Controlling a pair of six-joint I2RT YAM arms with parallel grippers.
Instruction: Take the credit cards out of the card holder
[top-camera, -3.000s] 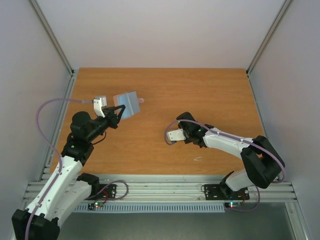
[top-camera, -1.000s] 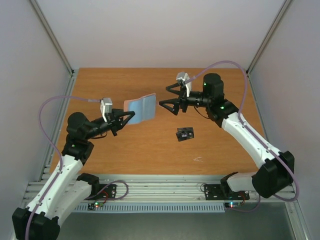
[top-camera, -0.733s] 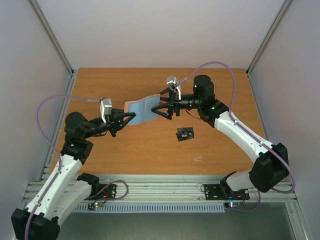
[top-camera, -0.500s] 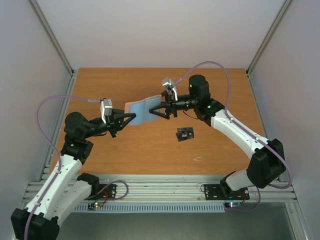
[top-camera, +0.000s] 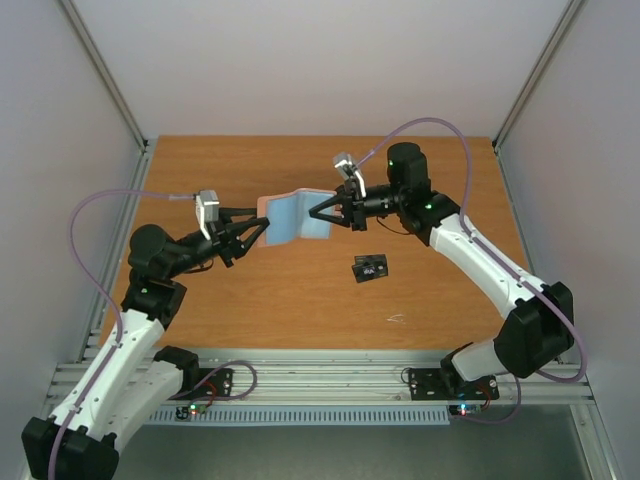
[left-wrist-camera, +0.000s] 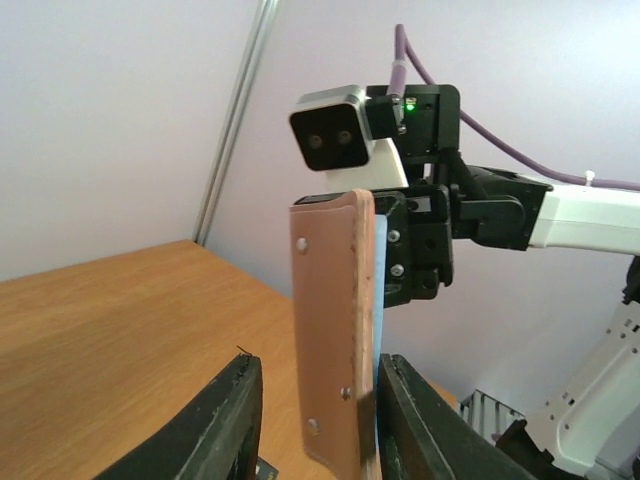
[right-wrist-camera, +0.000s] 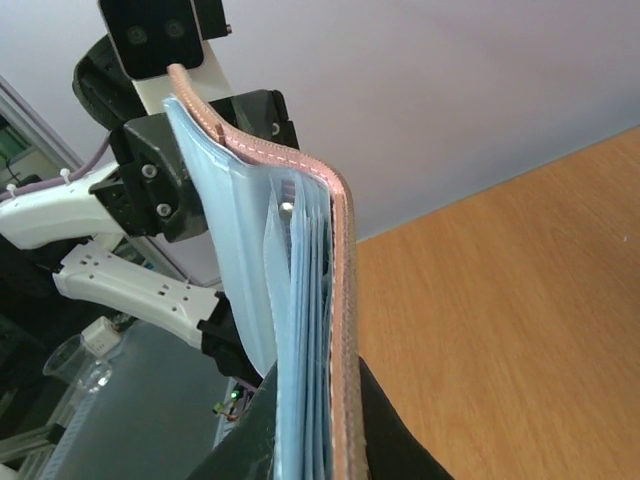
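The card holder (top-camera: 295, 218) hangs in the air above the table, folded into a V, light blue-grey inside and tan-pink outside. My right gripper (top-camera: 322, 213) is shut on its right flap; in the right wrist view both fingers (right-wrist-camera: 385, 425) press the pockets and the tan cover (right-wrist-camera: 343, 300). My left gripper (top-camera: 255, 235) is open around the left flap (left-wrist-camera: 335, 330), which rests against one finger (left-wrist-camera: 410, 410) and stands apart from the other. Two overlapping black cards lie on the table below the right arm. The green and dark blue cards are hidden.
The wooden table (top-camera: 430, 180) is closed in by pale walls at the left, right and back. A metal rail (top-camera: 320, 380) with both arm bases runs along the near edge. A small pale scuff (top-camera: 397, 319) marks the wood near the front.
The right gripper left a black card on the table, rose to the holder and shut on its right flap. The holder went from spread flat to a V.
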